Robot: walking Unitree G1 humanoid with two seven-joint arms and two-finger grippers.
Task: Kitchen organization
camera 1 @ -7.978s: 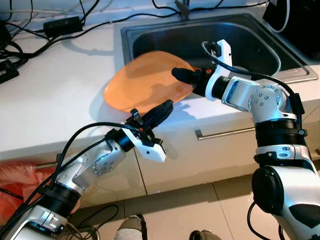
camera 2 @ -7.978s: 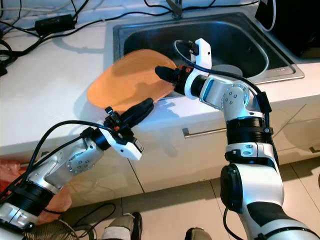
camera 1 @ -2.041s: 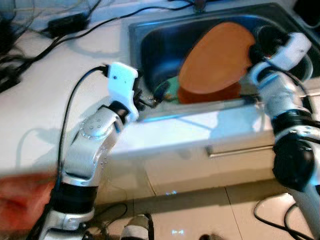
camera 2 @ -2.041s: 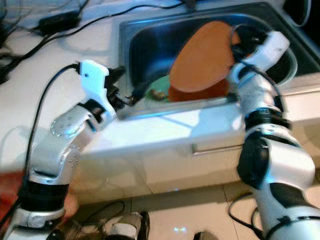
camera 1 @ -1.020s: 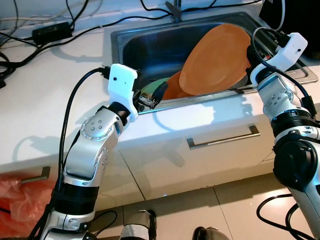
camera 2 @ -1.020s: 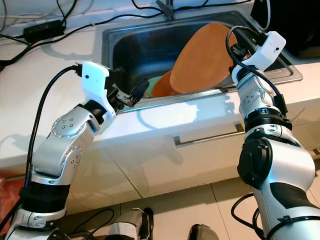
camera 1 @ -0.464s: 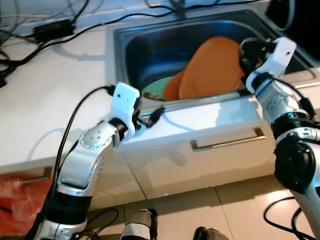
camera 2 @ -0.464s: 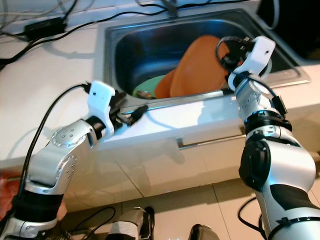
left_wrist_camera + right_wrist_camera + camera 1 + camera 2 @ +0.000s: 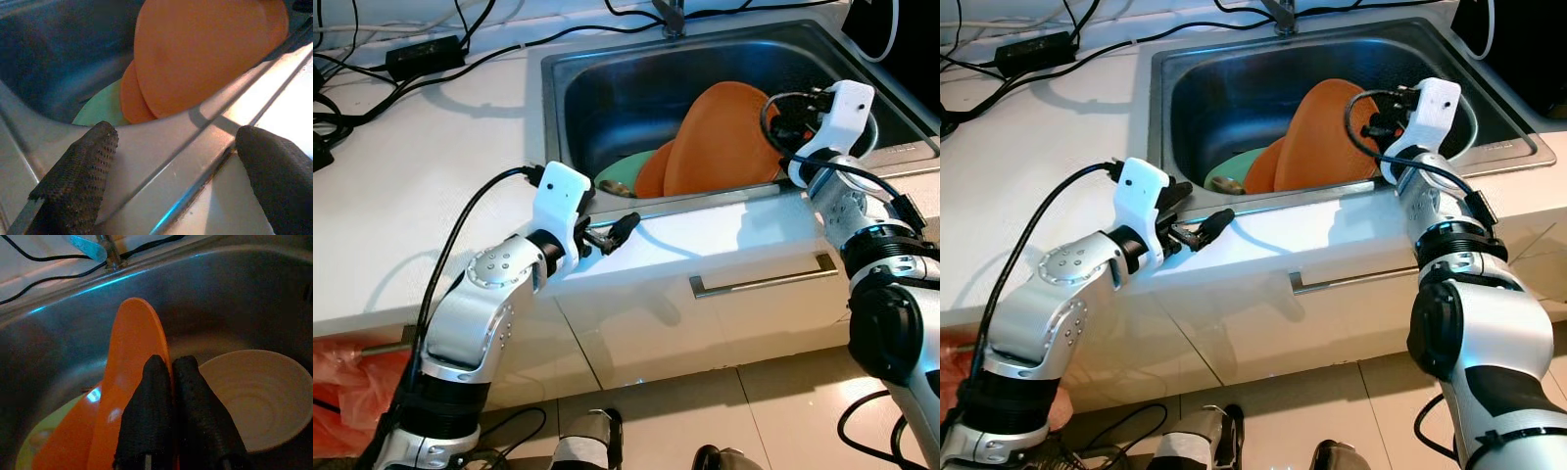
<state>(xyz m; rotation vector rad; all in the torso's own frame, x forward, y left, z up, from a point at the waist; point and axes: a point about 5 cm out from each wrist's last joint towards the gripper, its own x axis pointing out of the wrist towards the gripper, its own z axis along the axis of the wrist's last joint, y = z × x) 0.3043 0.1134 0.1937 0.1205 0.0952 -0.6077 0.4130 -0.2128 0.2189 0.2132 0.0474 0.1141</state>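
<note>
no readable text, no labels, brands or numbers anywhere

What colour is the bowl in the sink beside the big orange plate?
The bowl is cream-white with faint ribbing inside; the right wrist view shows it best.

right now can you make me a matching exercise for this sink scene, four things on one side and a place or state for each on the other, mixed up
Things:
1. big orange plate
2. green plate
3. white bowl
4. left pincer

Places or states:
A. open, over the sink's front rim
B. tilted on edge in the sink, pinched by the right pincer
C. lying low in the sink, partly under the orange plates
D. in the sink beside the big orange plate, on the right pincer's side

Pairs: 1-B, 2-C, 3-D, 4-A
</note>
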